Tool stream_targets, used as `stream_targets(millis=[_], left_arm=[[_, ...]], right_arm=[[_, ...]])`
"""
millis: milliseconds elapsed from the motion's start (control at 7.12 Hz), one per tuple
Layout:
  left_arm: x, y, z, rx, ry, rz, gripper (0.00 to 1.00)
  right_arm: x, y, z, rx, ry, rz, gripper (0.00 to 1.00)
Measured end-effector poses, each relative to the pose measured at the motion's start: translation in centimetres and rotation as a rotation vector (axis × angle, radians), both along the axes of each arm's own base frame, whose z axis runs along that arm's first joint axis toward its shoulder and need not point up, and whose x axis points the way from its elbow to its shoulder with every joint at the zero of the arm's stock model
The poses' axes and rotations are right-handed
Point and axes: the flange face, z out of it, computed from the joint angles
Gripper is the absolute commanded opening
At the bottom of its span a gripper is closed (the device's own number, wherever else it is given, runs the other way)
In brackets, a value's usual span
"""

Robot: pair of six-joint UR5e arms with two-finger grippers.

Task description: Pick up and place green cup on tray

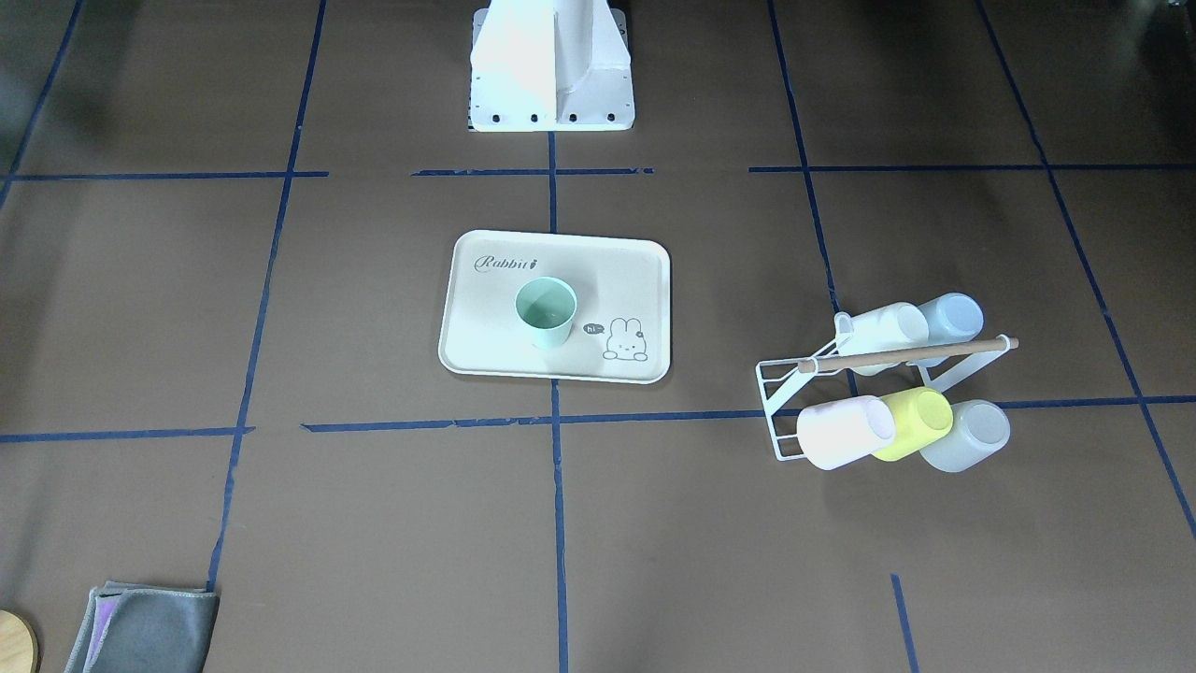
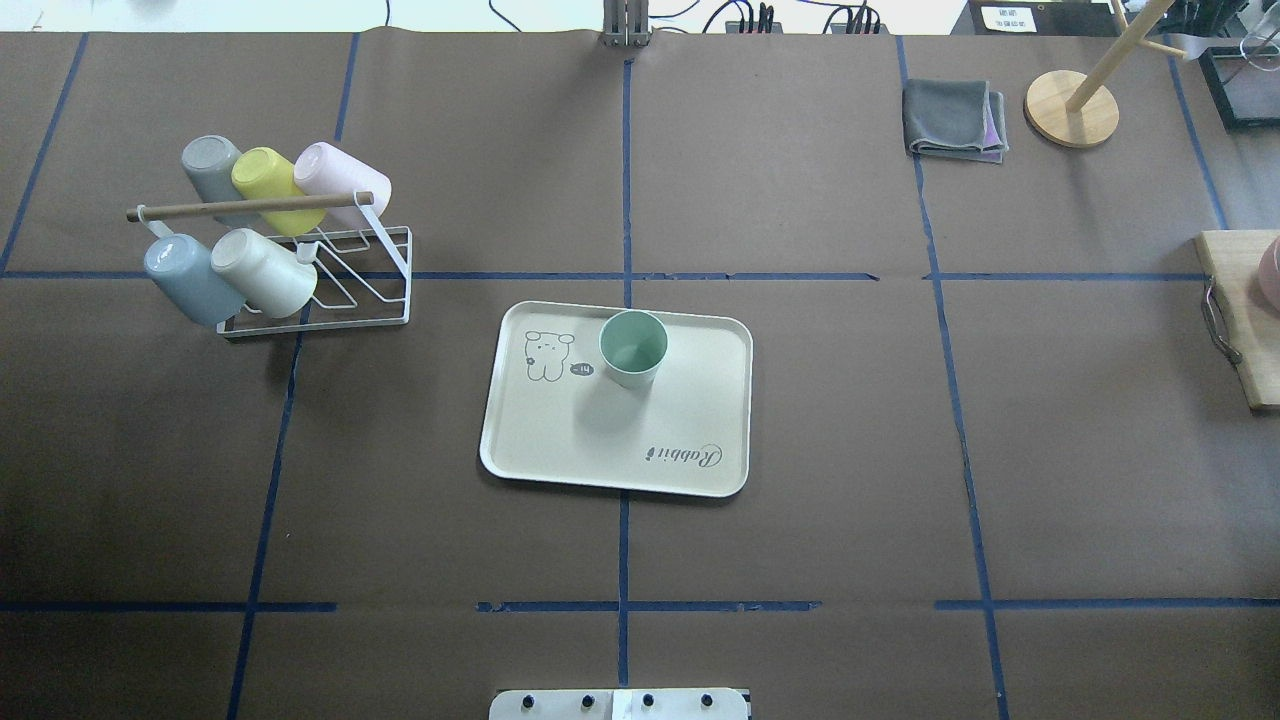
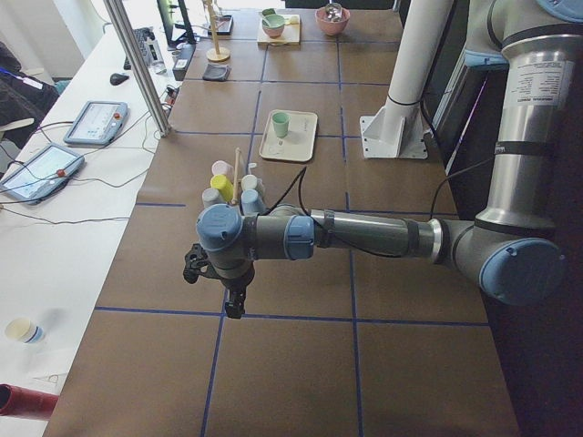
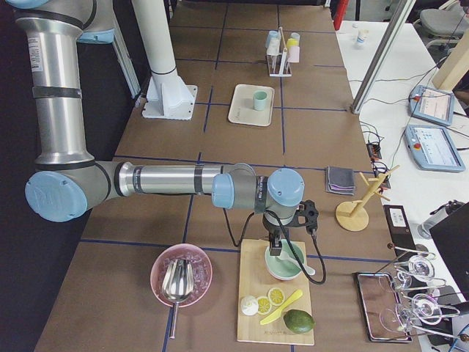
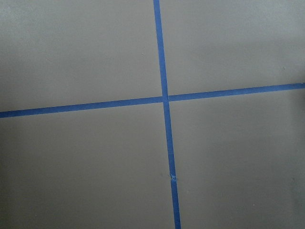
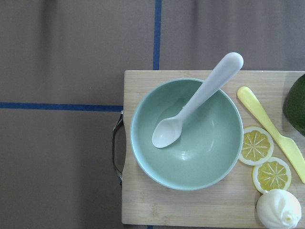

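Note:
The green cup (image 1: 547,313) (image 2: 633,347) stands upright and empty on the cream tray (image 1: 486,350) (image 2: 540,440), near the bunny drawing. Both are small in the side views, the green cup (image 3: 281,124) (image 4: 260,100) on the tray (image 3: 301,150) (image 4: 240,114). My left gripper (image 3: 234,305) hangs over bare table at the left end, far from the tray. At the right end my right gripper (image 4: 277,248) hovers over a green bowl (image 6: 187,133). Only the side views show the grippers, so I cannot tell whether they are open or shut.
A white wire rack (image 2: 330,300) (image 1: 775,411) left of the tray holds several cups, among them a yellow one (image 2: 265,180). At the right end lie a wooden board (image 6: 143,200) with bowl, spoon (image 6: 200,102) and lemon slices, a pink bowl (image 4: 181,275), a grey cloth (image 2: 955,118) and a wooden stand (image 2: 1070,108).

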Motion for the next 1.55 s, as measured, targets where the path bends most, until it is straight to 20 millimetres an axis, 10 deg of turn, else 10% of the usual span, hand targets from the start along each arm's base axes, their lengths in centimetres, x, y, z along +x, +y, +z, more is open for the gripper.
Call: stream_targets(millis=[1545], left_arm=[[0.2,1.5,6.0,-0.109,0.001,0.007,1.0]], right_arm=[[0.0,0.1,0.2,-0.006,0.005,0.003,1.0]])
